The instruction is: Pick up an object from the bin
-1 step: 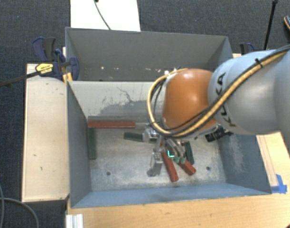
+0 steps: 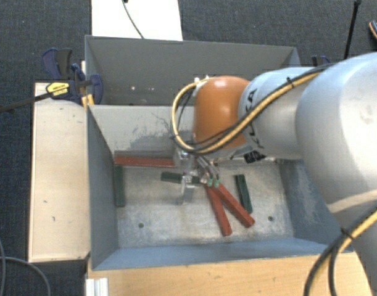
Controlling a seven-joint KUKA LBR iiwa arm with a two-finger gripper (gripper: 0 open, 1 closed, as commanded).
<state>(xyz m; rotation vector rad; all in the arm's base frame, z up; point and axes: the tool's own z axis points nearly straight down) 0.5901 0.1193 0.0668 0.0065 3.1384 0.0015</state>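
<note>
My gripper (image 2: 189, 185) hangs low over the middle of the bin floor, under the orange cover. A short dark green bar (image 2: 170, 177) lies just to its left, one end reaching in beside it. Two red bars (image 2: 228, 206) lie in a narrow V just to its right, their upper ends meeting under the gripper. Whether any of these is touched cannot be told. A second dark green bar (image 2: 242, 193) lies right of the red pair.
A long red-brown bar (image 2: 143, 161) lies along the back left of the floor. A dark green bar (image 2: 118, 186) rests by the left wall. The arm and its cables cover the bin's back right.
</note>
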